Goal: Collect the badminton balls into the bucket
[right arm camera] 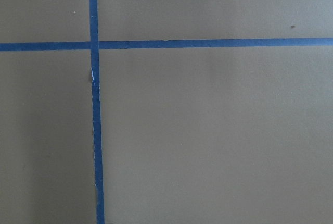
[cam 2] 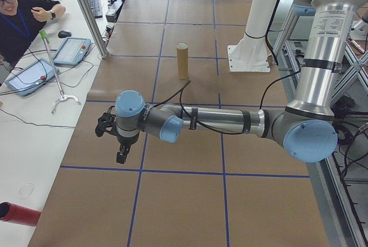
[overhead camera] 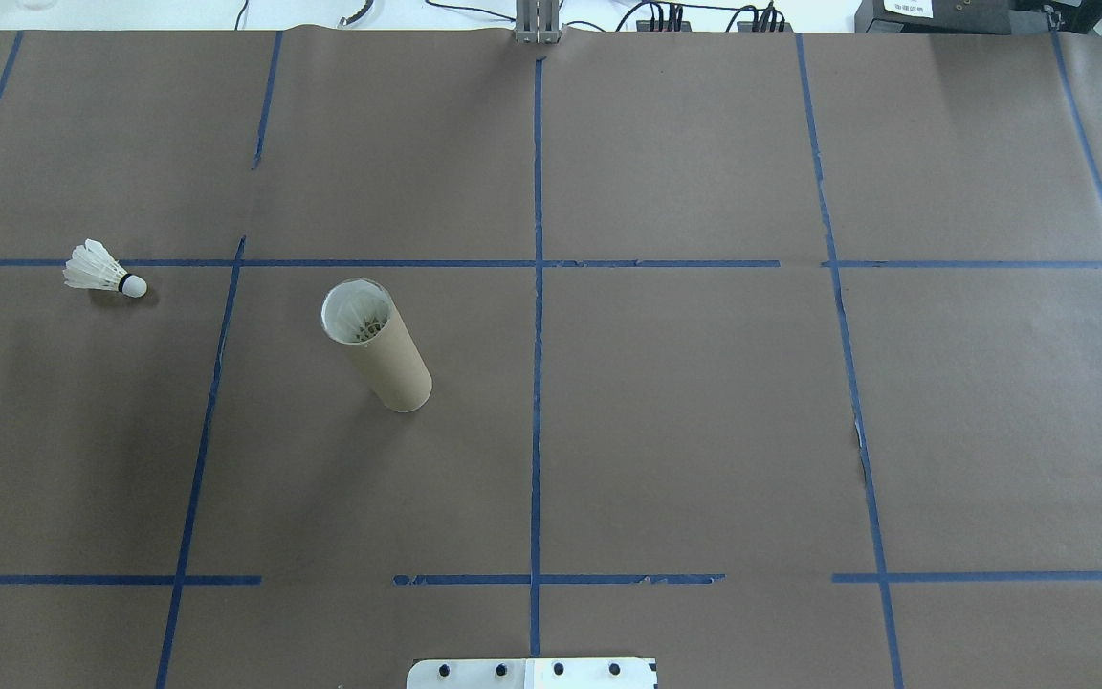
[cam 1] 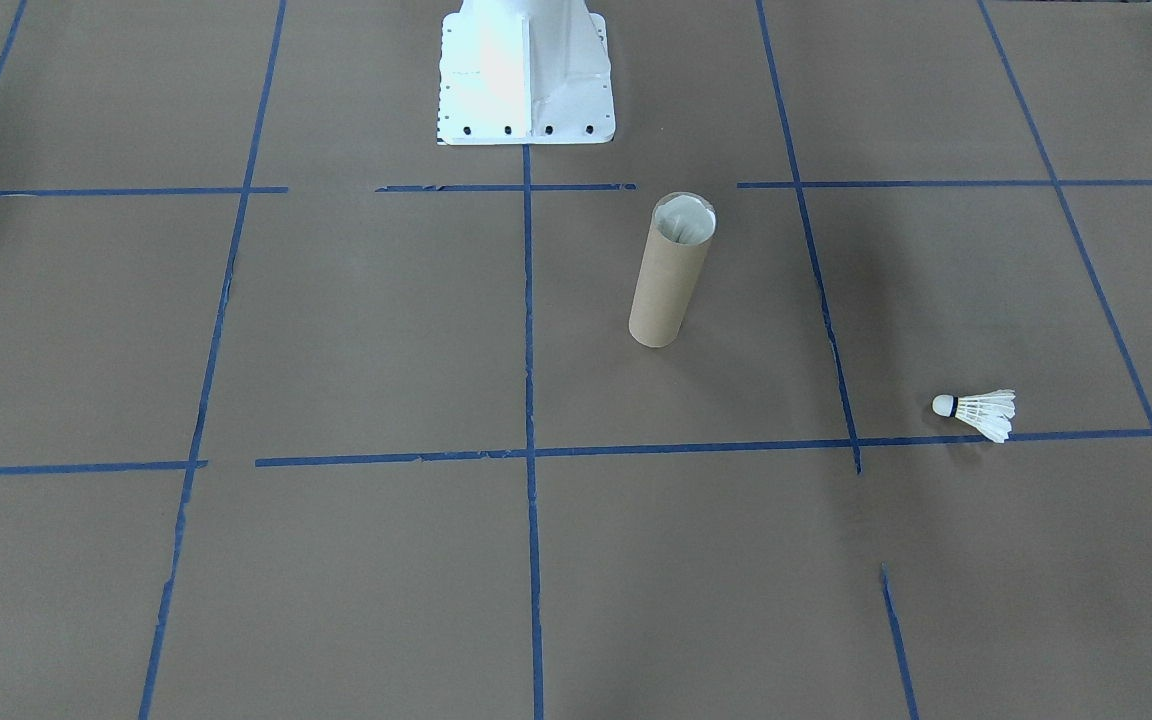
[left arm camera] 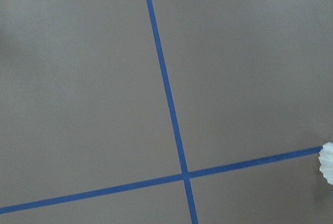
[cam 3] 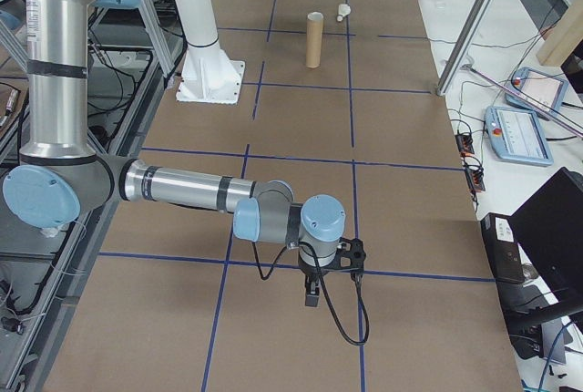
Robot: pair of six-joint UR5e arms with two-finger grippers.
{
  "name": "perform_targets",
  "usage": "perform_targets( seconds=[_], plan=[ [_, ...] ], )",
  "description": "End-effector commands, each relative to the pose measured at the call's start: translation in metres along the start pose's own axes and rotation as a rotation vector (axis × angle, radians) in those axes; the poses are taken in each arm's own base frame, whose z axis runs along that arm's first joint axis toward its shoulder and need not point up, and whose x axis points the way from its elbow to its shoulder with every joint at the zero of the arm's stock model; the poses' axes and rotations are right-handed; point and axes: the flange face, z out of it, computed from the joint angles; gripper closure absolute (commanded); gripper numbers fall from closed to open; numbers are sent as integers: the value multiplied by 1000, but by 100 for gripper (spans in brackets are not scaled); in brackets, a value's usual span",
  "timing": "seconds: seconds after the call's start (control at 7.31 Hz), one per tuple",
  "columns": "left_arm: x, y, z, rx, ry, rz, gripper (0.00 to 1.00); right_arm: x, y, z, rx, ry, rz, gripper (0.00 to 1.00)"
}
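The left tool (cam 2: 115, 138), on the near arm in the view from the table's left end, hangs over bare brown paper, and whether it is open or closed cannot be told from there; nothing shows in it. Its wrist camera catches only the frilled edge of a small white feather shuttlecock (left arm camera: 328, 162) at the picture's right border. That shuttlecock (overhead camera: 103, 271) lies on its side on the brown-papered surface (overhead camera: 704, 431), on the robot's left of the tall brown cardboard tube (overhead camera: 377, 346) and well apart from it, its long axis roughly level, cork tip towards the tube and skirt away. The tube stands upright and open-topped, with white feathers showing inside. The right tool (cam 3: 330, 269) hovers at the far opposite end, its opening likewise unreadable. The left arm looks the nearer one for this pick.
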Motion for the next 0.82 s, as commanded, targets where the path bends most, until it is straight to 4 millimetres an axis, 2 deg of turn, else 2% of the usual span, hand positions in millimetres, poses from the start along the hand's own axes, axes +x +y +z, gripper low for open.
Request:
perform_targets(
  seconds=[0.0, 0.27, 0.41, 0.68],
  plan=[
    [19, 7, 28, 18, 37, -40, 0, 0, 0, 0, -1, 0, 0, 0],
    [44, 22, 69, 54, 137, -87, 0, 0, 0, 0, -1, 0, 0, 0],
    [67, 31, 87, 76, 190, -46, 0, 1, 1, 1, -2, 0, 1, 0],
    [110, 37, 95, 61, 322, 75, 0, 0, 0, 0, -1, -1, 0, 0]
  ],
)
